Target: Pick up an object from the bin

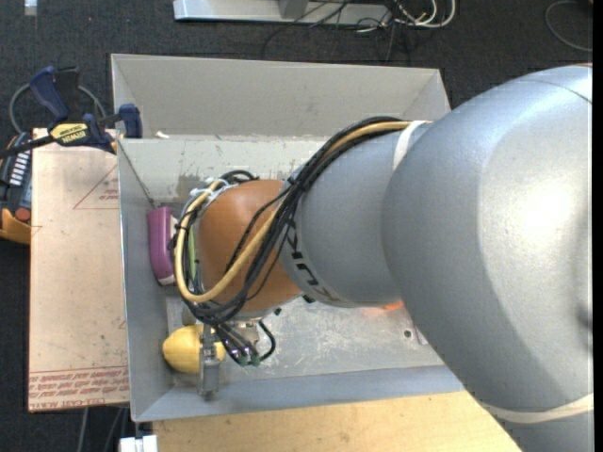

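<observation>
Hard by the near wall of the bin (330, 351) lies a yellow, lemon-shaped thing (181, 348). The gripper (208, 373) stands low, just at that yellow thing's right side, seemingly touching it; how wide it is set I cannot tell. Just beyond the yellow thing hangs the wrist's orange cover (240, 238) with its looped cables (200, 295). Farther beyond it, along the same side wall, lies a pink flat thing (160, 243). I judge this the grasping step: next comes a sure closing on the yellow thing, then a straight lift.
</observation>
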{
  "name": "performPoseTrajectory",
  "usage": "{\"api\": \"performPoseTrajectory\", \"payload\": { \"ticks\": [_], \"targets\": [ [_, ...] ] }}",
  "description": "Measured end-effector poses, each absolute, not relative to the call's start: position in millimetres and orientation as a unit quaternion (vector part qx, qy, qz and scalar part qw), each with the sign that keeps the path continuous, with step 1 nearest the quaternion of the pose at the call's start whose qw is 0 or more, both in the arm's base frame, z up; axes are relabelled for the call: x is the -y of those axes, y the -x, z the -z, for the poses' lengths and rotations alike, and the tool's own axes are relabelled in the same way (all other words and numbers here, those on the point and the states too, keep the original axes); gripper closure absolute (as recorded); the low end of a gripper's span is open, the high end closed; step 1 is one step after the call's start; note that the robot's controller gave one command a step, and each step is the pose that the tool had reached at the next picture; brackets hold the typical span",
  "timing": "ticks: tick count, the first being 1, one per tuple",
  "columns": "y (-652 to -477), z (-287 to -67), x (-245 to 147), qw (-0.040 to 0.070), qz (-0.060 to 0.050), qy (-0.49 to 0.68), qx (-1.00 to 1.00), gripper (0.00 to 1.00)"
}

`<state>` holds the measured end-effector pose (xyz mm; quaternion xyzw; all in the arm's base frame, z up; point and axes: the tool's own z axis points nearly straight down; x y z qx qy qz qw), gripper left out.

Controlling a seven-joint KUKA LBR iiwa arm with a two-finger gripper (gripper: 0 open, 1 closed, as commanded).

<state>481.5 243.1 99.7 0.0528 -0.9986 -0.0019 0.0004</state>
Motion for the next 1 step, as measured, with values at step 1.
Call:
{"api": "performPoseTrajectory", "payload": {
  "ticks": [1],
  "targets": [
    [-487.1,-71.3,-247.4,-0.008,0.004,-0.091,0.996,0.00]
  ]
}}
